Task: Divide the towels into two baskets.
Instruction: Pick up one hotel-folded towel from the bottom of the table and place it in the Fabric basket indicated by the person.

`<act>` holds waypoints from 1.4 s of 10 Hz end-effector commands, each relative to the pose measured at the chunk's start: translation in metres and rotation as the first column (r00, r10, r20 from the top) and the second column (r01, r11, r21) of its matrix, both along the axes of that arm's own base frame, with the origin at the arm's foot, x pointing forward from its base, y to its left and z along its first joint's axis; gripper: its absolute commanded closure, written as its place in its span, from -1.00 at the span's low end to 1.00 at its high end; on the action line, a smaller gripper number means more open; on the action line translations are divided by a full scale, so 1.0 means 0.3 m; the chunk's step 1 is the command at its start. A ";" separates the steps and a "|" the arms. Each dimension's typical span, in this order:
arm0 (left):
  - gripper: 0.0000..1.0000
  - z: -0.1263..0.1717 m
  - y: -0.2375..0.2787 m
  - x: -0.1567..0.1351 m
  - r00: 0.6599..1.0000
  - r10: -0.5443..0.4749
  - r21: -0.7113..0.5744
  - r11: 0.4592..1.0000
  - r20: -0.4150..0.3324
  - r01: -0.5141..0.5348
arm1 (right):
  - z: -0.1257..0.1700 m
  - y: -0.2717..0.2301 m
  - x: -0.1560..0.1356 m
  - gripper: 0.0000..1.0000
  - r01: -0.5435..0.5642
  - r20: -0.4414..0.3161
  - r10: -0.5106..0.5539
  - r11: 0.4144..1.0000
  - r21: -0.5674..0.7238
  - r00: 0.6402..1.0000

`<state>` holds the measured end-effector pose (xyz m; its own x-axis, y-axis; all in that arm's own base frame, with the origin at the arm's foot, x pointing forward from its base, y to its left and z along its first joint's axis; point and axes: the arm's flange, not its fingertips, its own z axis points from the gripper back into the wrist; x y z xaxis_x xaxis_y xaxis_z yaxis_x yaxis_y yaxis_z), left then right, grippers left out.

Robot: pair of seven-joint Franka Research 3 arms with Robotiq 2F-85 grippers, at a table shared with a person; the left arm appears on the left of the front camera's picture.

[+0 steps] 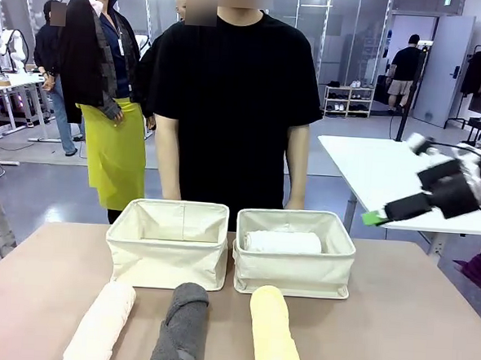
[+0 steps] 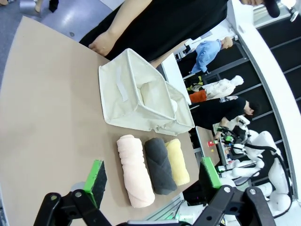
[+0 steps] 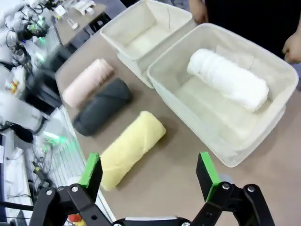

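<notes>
Front view checked. Found white towel (image 1: 282,242) lying inside right basket (image 1: 292,273), against its far wall; found left basket (image 1: 166,257) holding nothing. Noted pink towel (image 1: 101,322), grey towel (image 1: 181,327) and yellow towel (image 1: 276,337) rolled side by side on table (image 1: 411,321) just before the baskets, presumably staged within reach. Observed right gripper (image 3: 149,170) raised, fingers apart, gripping nothing; likewise left gripper (image 2: 153,174). Judged one of four sorted.
</notes>
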<state>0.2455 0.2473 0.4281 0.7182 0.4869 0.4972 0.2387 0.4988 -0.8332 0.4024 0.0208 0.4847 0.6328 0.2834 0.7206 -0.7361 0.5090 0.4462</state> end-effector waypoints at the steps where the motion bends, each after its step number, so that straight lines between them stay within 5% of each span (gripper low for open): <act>1: -1.00 0.001 0.008 -0.003 1.000 -0.001 -0.014 1.000 0.027 0.001 | -0.059 -0.177 -0.120 -1.00 0.059 -0.097 -0.046 0.988 0.142 0.994; 6: -1.00 0.001 0.008 -0.003 1.000 -0.001 -0.014 1.000 0.027 0.001 | -0.126 -0.542 -0.431 -1.00 0.167 -0.271 -0.078 0.933 0.320 0.959; 8: -1.00 0.001 0.008 -0.003 1.000 -0.001 -0.014 1.000 0.027 0.001 | -0.142 -0.590 -0.592 -1.00 0.218 -0.403 -0.073 0.919 0.328 0.912; 9: -1.00 0.001 0.008 -0.003 1.000 -0.001 -0.014 1.000 0.027 0.001 | -0.154 -0.600 -0.649 -1.00 0.269 -0.517 -0.080 0.915 0.302 0.852; 10: -1.00 0.001 0.008 -0.003 1.000 -0.001 -0.014 1.000 0.027 0.001 | -0.156 -0.601 -0.672 -1.00 0.273 -0.537 -0.079 0.916 0.293 0.840; 11: -1.00 0.001 0.008 -0.003 1.000 -0.001 -0.014 1.000 0.027 0.001 | -0.164 -0.612 -0.687 -1.00 0.294 -0.644 -0.079 0.927 0.234 0.761; 13: -1.00 0.001 0.008 -0.003 1.000 -0.001 -0.014 1.000 0.027 0.001 | -0.171 -0.671 -0.643 -1.00 0.275 -0.558 -0.076 0.920 0.281 0.826; 14: -1.00 0.001 0.008 -0.003 1.000 -0.001 -0.014 1.000 0.027 0.001 | -0.171 -0.671 -0.643 -1.00 0.275 -0.558 -0.076 0.920 0.281 0.826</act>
<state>0.2455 0.2473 0.4282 0.7182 0.4868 0.4972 0.2387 0.4988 -0.8332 0.2073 -0.1805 0.4325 0.9666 -0.0603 0.2492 -0.2113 0.3630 0.9075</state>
